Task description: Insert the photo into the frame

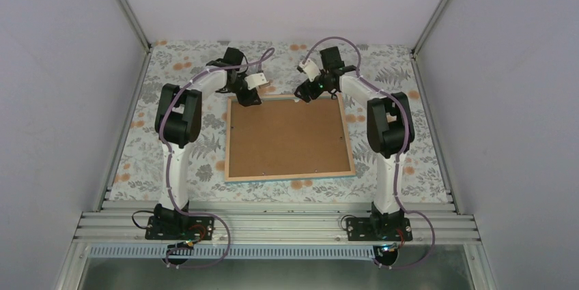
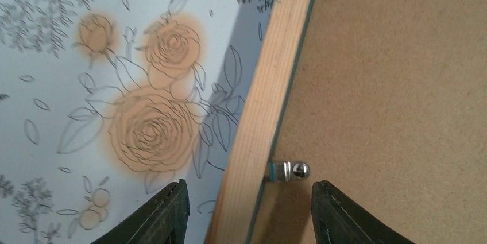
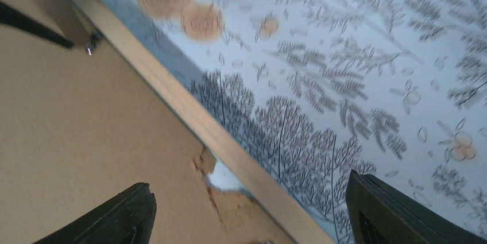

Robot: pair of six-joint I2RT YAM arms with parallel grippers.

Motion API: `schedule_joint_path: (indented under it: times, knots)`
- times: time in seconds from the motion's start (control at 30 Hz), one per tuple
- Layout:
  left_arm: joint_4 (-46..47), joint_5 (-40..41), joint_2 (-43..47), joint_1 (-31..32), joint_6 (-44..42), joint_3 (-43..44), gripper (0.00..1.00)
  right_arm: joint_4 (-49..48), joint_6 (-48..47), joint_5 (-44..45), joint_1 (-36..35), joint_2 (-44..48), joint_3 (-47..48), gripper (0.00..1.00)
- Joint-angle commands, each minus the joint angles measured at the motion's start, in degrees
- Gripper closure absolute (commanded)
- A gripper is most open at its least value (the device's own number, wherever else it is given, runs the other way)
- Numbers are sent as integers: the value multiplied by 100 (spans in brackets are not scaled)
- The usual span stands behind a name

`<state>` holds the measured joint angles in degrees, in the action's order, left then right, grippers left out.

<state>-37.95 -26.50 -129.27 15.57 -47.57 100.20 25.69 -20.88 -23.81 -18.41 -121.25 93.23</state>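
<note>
The frame (image 1: pixel 352 141) lies face down in the middle of the table, its light wood back rim up, with the brown backing board (image 1: pixel 287 136) set inside it. The photo is hidden. My left gripper (image 1: pixel 247 98) is open over the frame's far left corner; in the left wrist view its jaws straddle the wood rim (image 2: pixel 270 89) just below a small metal tab (image 2: pixel 289 170). My right gripper (image 1: pixel 305 92) is open over the far edge; in the right wrist view it (image 3: pixel 247 209) straddles the rim (image 3: pixel 230 140) beside a torn notch in the board (image 3: pixel 221 178) showing white underneath.
A floral patterned cloth (image 1: pixel 177 160) covers the table. Grey walls stand left, right and behind. An aluminium rail (image 1: pixel 273 225) with both arm bases runs along the near edge. A second metal tab (image 3: pixel 90 47) shows on the far rim.
</note>
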Motion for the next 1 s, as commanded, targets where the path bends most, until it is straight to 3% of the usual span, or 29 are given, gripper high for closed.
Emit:
schedule_joint_path:
  times: [0.0, 0.33, 0.7, 0.97]
  knots:
    - [62, 63, -31, 16, -156, -241, 45, 330, -789, 324, 41, -18, -68, 18]
    - [77, 72, -108, 63, -297, -264, 46, 705, -1555, 518, 320, -299, -46, 23]
    - [139, 66, -160, 119, -231, -305, 46, 582, -189, 673, 226, -634, 49, 24]
    - [174, 89, -175, 123, -244, -342, 48, 528, -136, 992, 214, -737, -139, 29]
